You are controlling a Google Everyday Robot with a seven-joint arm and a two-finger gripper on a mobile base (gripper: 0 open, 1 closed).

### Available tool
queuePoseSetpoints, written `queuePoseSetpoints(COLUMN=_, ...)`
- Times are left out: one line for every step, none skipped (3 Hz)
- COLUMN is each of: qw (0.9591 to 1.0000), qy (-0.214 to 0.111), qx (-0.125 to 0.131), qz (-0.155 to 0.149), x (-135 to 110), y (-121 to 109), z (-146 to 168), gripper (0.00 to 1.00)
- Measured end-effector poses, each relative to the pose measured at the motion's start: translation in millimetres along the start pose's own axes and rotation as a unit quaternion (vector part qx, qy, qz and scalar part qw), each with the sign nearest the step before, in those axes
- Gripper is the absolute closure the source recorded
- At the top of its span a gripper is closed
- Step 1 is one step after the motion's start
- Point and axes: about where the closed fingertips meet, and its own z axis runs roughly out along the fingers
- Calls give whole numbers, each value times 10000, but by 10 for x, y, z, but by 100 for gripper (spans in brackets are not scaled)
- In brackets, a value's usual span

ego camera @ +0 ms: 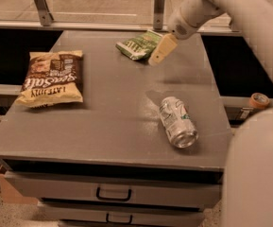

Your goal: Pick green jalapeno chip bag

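Matte grey tabletop: crinkly green jalapeno chip bag lies flat, tan wedge-shaped gripper at its right edge; grip state unclear.

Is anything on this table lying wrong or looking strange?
The soda can lies on its side near the table's front edge, not upright; no spill shows. The gripper hangs close beside the green jalapeno chip bag.

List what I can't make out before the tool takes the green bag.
Camera view only:
- Green bag: right end hidden behind the tool, over the table's far side; contact unclear.
- Can: label too small to read.
- Table: front right corner hidden by the robot's body.
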Motion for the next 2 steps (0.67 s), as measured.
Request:
queuePoseSetpoints(qw=9983, qy=-5, qx=-75, qz=574, x=-91, y=-119, z=401, gripper=0)
queuePoseSetpoints(qw=9944, qy=-38, qx=-164, qz=1043, x=-97, y=-175, z=705, gripper=17)
